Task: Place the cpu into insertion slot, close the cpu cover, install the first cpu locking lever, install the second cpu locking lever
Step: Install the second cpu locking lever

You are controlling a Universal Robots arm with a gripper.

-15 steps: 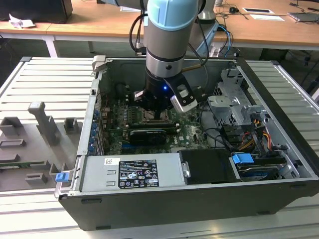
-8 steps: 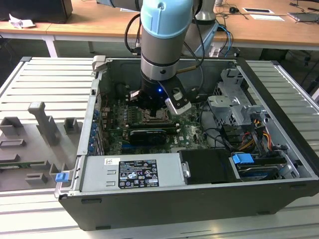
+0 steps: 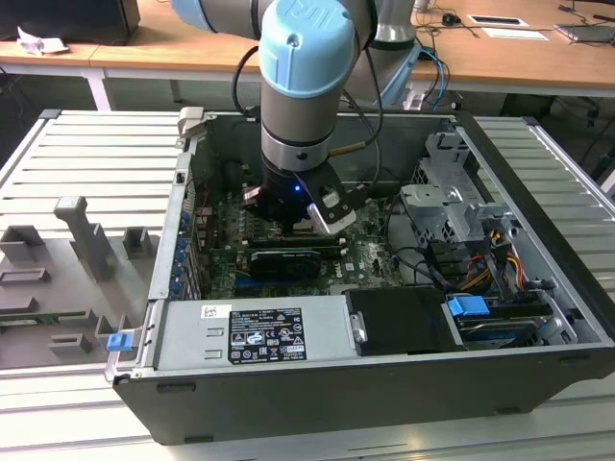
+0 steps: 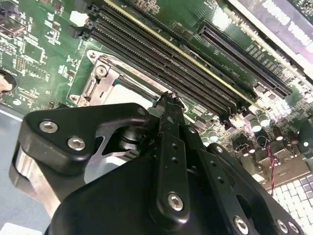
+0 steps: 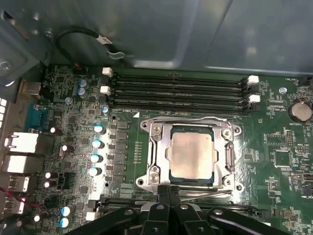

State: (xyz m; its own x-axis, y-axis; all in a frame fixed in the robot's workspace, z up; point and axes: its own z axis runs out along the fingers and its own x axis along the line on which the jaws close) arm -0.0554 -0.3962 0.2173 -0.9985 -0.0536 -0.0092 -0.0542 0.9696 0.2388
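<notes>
In the first wrist view the cpu (image 5: 191, 155) lies flat in the insertion slot (image 5: 172, 177) with the silver cpu cover (image 5: 161, 147) closed around it, while the gripper (image 5: 169, 192), fingers pressed together and holding nothing, rests at the cover's near edge.

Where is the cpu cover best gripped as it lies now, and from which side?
Probably at its edge nearest the gripper, coming from above. The cpu cover lies flat around the cpu, so its broad face offers nothing to pinch; only the thin rim seems free.
</notes>
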